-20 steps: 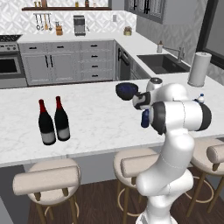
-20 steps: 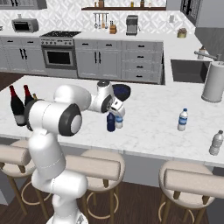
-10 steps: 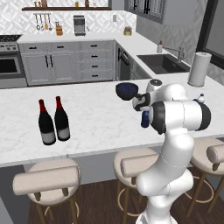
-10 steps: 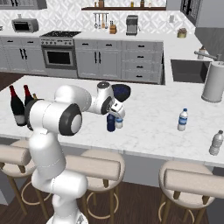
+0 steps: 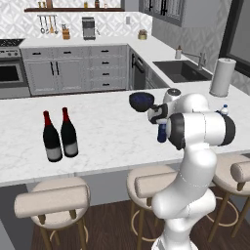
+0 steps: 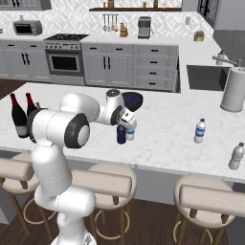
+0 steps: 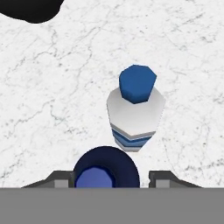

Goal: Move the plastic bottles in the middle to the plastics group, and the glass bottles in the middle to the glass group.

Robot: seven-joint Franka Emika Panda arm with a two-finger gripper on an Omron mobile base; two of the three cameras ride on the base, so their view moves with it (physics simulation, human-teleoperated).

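Claw (image 7: 106, 180) fingers stand apart, straddling the dark blue bottle (image 7: 106, 168) near the table's (image 7: 52, 87) front edge. Closing off-centre could knock the pale bottle (image 7: 136, 114) just beside it.

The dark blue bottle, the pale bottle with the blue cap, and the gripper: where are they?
dark blue bottle (image 7: 105, 168), hand view, its shoulder.
pale bottle (image 7: 135, 111), hand view, its shoulder.
gripper (image 7: 107, 180), hand view, between fingertips.
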